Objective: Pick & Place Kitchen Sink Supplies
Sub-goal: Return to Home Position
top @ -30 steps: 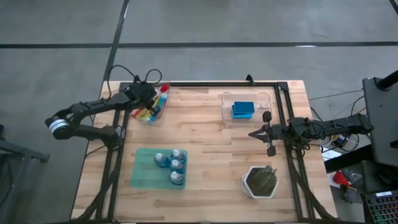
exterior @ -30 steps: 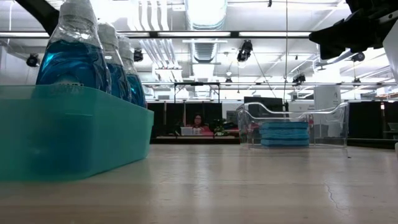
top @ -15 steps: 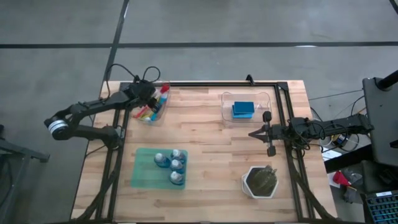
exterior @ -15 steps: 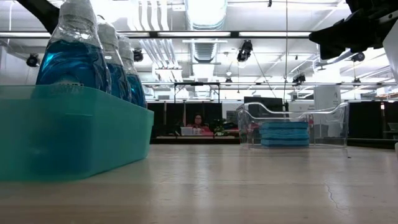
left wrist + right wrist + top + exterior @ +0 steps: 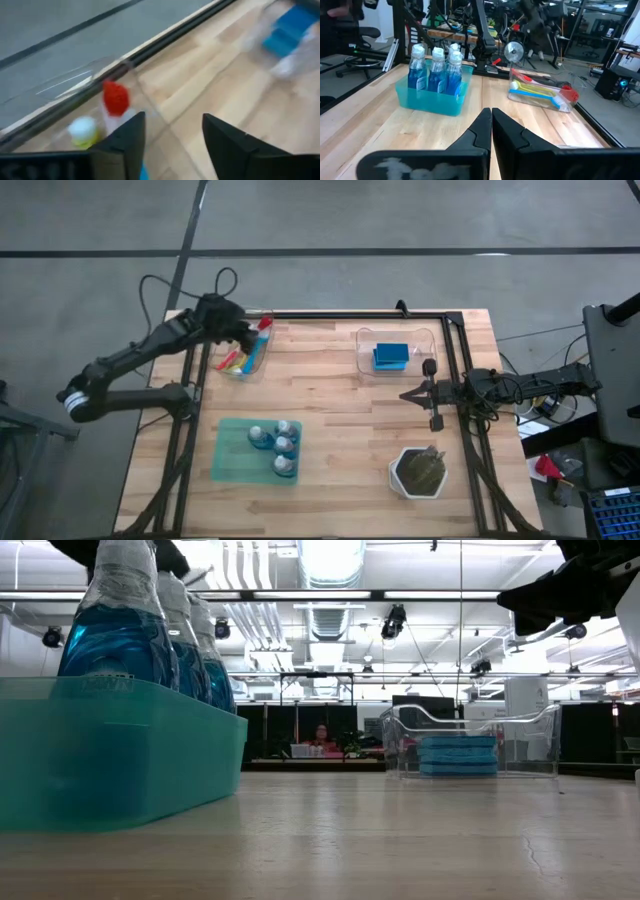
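Note:
Several bottles of blue liquid (image 5: 275,447) stand in a teal tray (image 5: 232,452) at the near left; they also show in the right wrist view (image 5: 436,69). Pink, yellow-green and blue brushes (image 5: 243,355) lie in a clear bin (image 5: 258,360) at the far left; the bin also shows in the right wrist view (image 5: 542,95). Blue sponges (image 5: 391,356) lie stacked in a clear bin (image 5: 365,345) at the far right. My left gripper (image 5: 240,332) hovers open and empty above the brush bin's far-left end (image 5: 116,97). My right gripper (image 5: 408,394) is shut and empty at the right edge.
A white hexagonal pot with a dark plant (image 5: 418,472) stands at the near right. A black frame rail (image 5: 350,314) runs along the table's far edge and down its right side. Bare wood lies in the table's middle (image 5: 330,410).
My left arm has risen, carrying its gripper higher above the brush bin. The brushes stay in the bin.

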Controlling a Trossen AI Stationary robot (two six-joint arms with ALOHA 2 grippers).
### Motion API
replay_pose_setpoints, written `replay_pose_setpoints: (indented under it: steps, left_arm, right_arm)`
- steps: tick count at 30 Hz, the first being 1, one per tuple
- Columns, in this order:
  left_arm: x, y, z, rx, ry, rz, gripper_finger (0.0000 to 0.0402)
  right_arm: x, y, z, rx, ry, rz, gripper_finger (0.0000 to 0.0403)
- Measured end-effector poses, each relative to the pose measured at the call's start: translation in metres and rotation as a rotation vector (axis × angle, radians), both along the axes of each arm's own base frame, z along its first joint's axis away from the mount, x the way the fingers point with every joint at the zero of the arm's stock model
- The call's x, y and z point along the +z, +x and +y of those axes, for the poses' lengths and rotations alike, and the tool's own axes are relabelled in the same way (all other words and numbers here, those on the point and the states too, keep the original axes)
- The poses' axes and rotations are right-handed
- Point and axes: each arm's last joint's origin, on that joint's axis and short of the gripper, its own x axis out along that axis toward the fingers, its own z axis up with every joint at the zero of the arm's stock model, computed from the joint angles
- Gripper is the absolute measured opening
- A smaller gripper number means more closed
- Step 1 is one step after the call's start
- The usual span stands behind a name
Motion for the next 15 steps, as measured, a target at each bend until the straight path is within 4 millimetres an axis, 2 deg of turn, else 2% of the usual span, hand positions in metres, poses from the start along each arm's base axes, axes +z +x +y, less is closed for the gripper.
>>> replay_pose_setpoints:
  steps: [4, 8, 12, 15]
  left_arm:
    - [0.002, -0.009, -0.014, -0.078, -0.005, -0.121, 0.012]
    - [-0.003, -0.013, -0.037, -0.323, -0.075, -0.321, 0.0023]
    - [-0.012, -0.018, -0.061, -0.441, -0.062, -0.435, 0.0011]
    - [-0.019, -0.023, -0.08, -0.441, -0.001, -0.492, 0.0004]
  right_arm:
    - [0.0, 0.0, 0.0, 0.0, 0.002, 0.0, 0.0008]
    - [0.0, 0.0, 0.0, 0.0, 0.002, 0.001, 0.0008]
    - [0.0, 0.0, 0.0, 0.0, 0.002, 0.0, 0.0008]
    - [0.0, 0.0, 0.0, 0.0, 0.0, 0.0, 0.0008]
